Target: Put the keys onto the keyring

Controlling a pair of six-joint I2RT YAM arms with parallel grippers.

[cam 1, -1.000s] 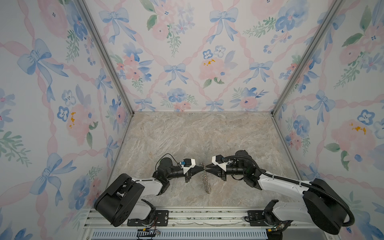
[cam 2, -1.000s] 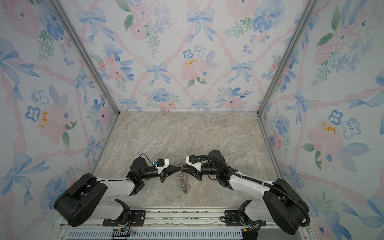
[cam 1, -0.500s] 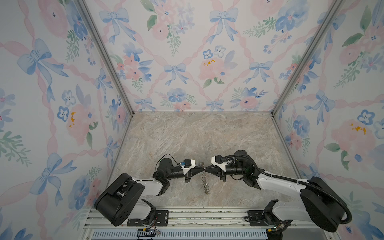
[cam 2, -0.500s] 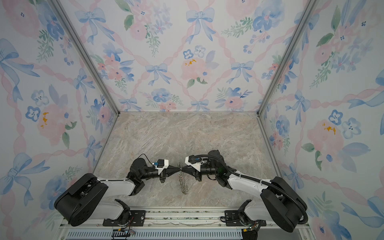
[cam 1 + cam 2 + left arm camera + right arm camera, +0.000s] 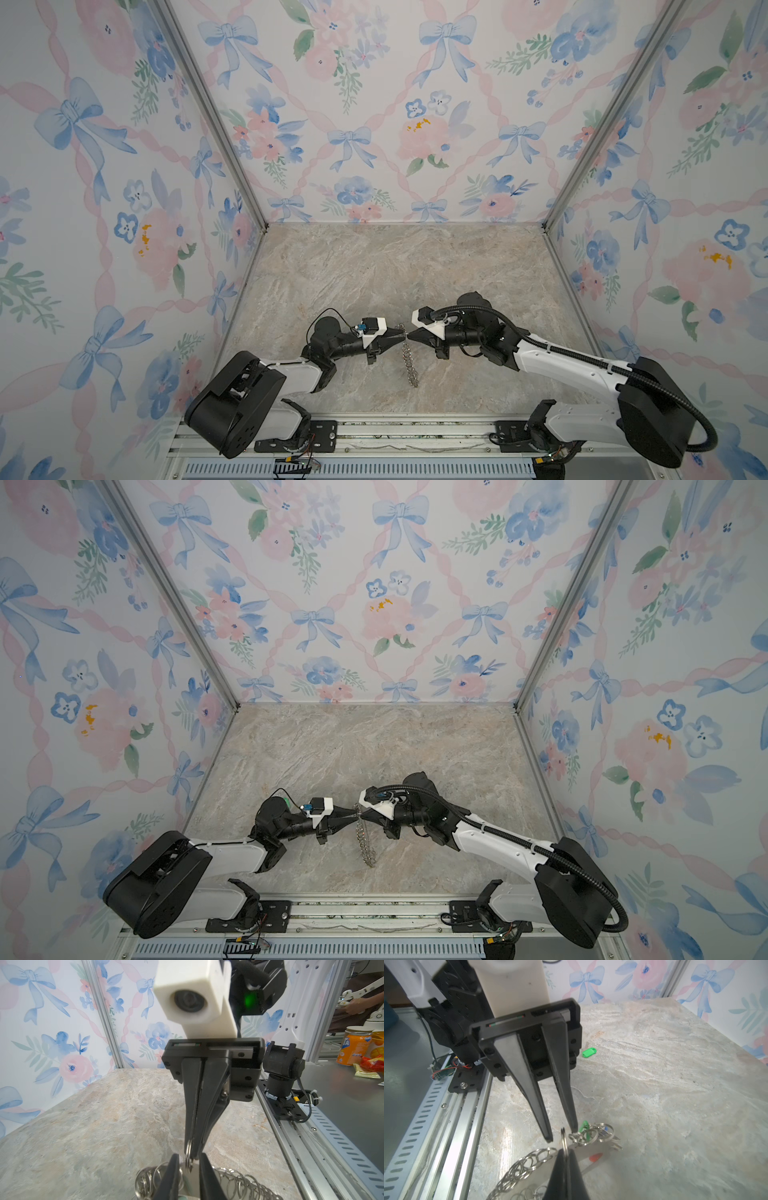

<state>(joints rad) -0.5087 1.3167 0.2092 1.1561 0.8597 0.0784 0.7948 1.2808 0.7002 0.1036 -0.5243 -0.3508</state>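
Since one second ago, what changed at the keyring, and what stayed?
The right gripper closed its jaws on one wire ring at the rim of the keyring. The left gripper opened its jaws and let go; they now straddle that ring. Both arms and the keyring kept nearly the same place.

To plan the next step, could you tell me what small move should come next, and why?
Probably back the left gripper off the keyring: its jaws stand open and empty, while the right gripper is shut on one wire ring, and a loose green key lies on the table to fetch.
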